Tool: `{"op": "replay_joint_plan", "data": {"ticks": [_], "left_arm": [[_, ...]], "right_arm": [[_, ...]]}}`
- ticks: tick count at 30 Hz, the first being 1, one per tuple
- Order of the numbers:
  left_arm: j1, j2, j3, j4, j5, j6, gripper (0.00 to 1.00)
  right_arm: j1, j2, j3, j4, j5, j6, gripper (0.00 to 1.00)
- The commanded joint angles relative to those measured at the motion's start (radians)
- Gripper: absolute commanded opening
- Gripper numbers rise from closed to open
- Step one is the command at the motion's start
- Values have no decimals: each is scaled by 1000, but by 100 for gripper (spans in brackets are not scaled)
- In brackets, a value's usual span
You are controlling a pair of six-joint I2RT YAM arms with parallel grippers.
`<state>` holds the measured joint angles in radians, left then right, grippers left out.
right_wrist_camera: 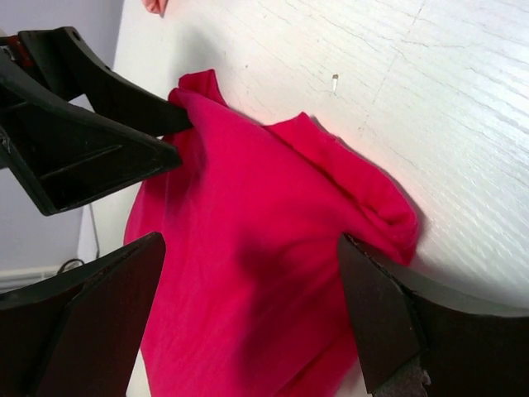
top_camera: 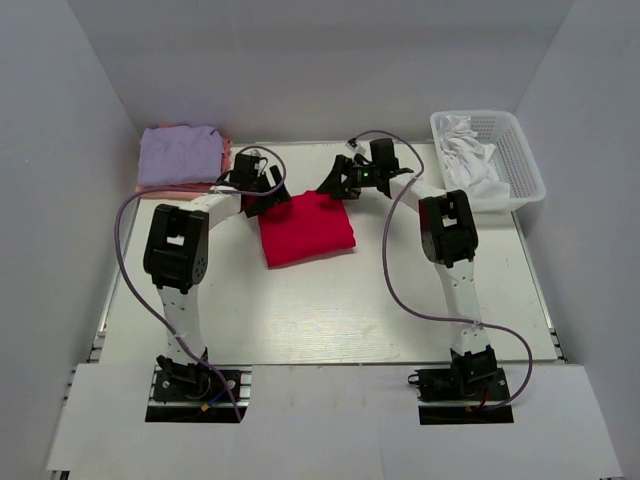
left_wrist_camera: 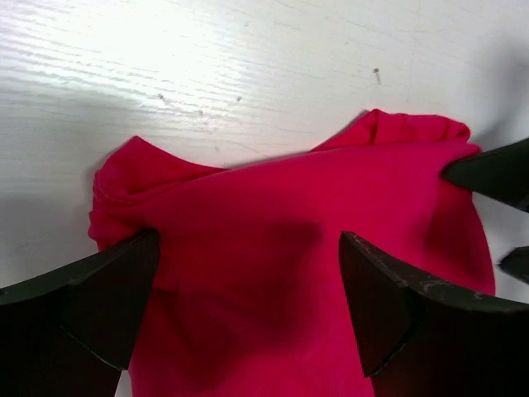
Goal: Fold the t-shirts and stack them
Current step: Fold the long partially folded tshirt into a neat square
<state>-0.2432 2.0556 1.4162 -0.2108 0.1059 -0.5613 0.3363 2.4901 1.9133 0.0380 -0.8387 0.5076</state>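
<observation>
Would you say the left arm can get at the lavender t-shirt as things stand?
Probably yes: the lavender t-shirt lies uncovered at the far left, close beside the open left gripper, with nothing between them.

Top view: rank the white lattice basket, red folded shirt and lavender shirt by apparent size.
1. White plastic lattice basket
2. Bright red folded t-shirt
3. Lavender folded t-shirt, only slightly smaller than the red one. It lies farther back, so that gap is unsure.
</observation>
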Motion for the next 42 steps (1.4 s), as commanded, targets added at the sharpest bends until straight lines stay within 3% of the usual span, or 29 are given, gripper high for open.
{"op": "replay_joint_plan", "data": {"ticks": [1,9,16,20,27,33,42], "left_arm": [[18,-55,29,-107,-60,41,100],[-1,-242,122,-191,31,130,100],[-21,-400,-191,-24,276,54,100],[-50,-433,-309,91,374,20,100],[-97,-397,-371,148,402,-11,100],[-117,-387,-450,191,402,-31,100],[-117,-306,-646,277,382,-40,100]], "right_arm": [[-8,-124,-8,-79,56,-78,90],[-8,-391,-94,-185,131,-211,90],[33,-632,-462,-77,126,-179,90],[61,-688,-577,-6,63,-143,90],[135,-688,-661,100,61,-58,90],[181,-585,-657,151,36,1,90],[165,-494,-806,260,46,48,90]]}}
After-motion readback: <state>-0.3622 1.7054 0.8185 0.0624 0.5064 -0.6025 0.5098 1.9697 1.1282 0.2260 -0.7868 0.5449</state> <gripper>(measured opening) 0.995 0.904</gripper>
